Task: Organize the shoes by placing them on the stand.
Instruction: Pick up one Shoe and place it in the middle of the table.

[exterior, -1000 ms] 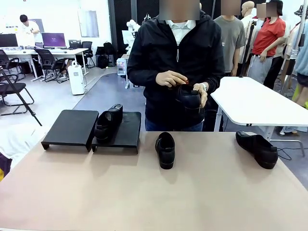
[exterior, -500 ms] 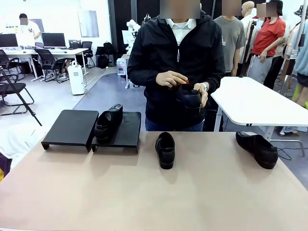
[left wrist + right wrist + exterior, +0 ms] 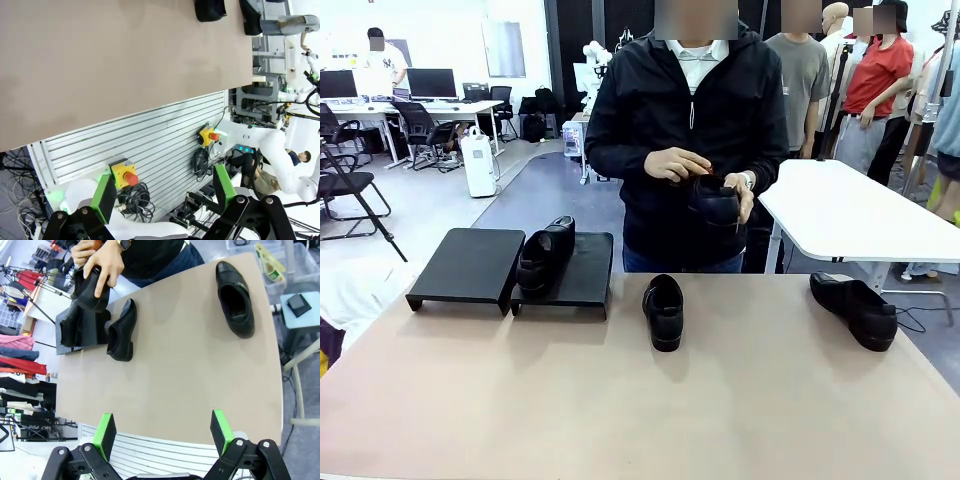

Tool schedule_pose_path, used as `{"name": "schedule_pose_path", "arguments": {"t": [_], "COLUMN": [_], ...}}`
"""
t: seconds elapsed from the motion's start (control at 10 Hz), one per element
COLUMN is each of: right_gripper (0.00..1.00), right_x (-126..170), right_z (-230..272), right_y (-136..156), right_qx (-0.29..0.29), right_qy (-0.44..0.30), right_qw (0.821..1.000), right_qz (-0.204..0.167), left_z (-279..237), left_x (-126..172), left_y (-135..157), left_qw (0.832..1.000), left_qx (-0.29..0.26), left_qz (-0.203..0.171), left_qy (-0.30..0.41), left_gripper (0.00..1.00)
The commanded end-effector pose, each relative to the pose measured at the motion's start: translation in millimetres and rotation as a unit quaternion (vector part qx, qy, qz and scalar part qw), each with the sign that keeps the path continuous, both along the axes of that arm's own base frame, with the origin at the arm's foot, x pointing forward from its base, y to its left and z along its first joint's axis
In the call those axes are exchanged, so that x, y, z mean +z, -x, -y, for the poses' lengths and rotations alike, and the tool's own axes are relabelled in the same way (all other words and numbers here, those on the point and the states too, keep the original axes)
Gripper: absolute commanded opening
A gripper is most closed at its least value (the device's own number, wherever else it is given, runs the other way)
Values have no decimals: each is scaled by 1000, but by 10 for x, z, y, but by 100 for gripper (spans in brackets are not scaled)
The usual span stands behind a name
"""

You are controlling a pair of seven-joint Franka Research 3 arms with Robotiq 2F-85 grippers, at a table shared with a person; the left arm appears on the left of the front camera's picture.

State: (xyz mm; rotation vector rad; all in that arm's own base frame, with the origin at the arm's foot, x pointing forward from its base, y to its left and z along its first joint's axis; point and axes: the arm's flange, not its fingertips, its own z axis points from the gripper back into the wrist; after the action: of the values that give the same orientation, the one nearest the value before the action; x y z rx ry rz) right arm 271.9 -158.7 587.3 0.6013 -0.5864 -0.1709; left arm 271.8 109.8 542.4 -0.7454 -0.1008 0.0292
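Observation:
One black shoe (image 3: 545,253) lies on the right platform of the black stand (image 3: 582,285). The left platform (image 3: 470,262) is bare. A second shoe (image 3: 663,310) lies on the table in the middle and a third (image 3: 855,308) at the far right. Across the table, the person's hands hold a fourth shoe (image 3: 715,205) at chest height, with something small and reddish at its opening. In the right wrist view, my right gripper (image 3: 163,432) hangs open above the table's near edge. My left gripper (image 3: 165,192) is open, off the table's edge.
The tan table top (image 3: 620,400) is bare on my side. A white table (image 3: 840,210) stands behind on the right, with other people near it. In the left wrist view, yellow stop buttons (image 3: 125,175) and cables sit on the ribbed metal panel below the table's edge.
The person has shifted the held shoe slightly in the hands. The other shoes and the stand have not moved.

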Motion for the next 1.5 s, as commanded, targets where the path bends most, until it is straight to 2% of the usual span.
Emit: {"name": "schedule_pose_path", "arguments": {"t": [0.0,0.1,0.3,0.4,0.5,0.6,0.7,0.8,0.9,1.0,1.1,1.3,1.4], "right_gripper": [100,100,100,100,100,100,100,100,100,100,100,100,100], "right_x": [27,0,181,190,130,-18,-244,-455,-531,-269,-729,-661,-809], "right_z": [-14,0,-381,-596,-780,-917,-971,-1003,-1004,-1027,-1122,-1066,-1018], "right_y": [-2,0,-685,-1055,-1464,-1878,-2278,-2540,-2620,-2457,-2572,-2647,-2840], "right_qx": [-3,0,11,46,90,103,144,177,196,198,171,182,194], "right_qy": [-9,0,100,155,224,304,351,369,360,323,353,351,358], "right_qw": [1000,1000,994,985,967,939,915,901,898,909,906,902,896], "right_qz": [2,0,-45,-63,-85,-122,-137,-141,-157,-175,-159,-173,-177], "left_z": [6,6,6,6,6,6,6,6,6,6,6,6,6], "left_x": [8,8,8,8,8,8,8,8,8,8,8,8,8], "left_y": [3,3,3,3,3,3,3,3,3,3,3,3,3], "left_qw": [1000,1000,1000,1000,1000,1000,1000,1000,1000,1000,1000,1000,1000], "left_qx": [2,2,2,2,2,2,2,2,2,2,2,2,2], "left_qz": [-6,-6,-6,-6,-6,-6,-6,-6,-6,-6,-6,-6,-6], "left_qy": [6,6,6,6,6,6,6,6,6,6,6,6,6], "left_gripper": [100,100,100,100,100,100,100,100,100,100,100,100,100]}}
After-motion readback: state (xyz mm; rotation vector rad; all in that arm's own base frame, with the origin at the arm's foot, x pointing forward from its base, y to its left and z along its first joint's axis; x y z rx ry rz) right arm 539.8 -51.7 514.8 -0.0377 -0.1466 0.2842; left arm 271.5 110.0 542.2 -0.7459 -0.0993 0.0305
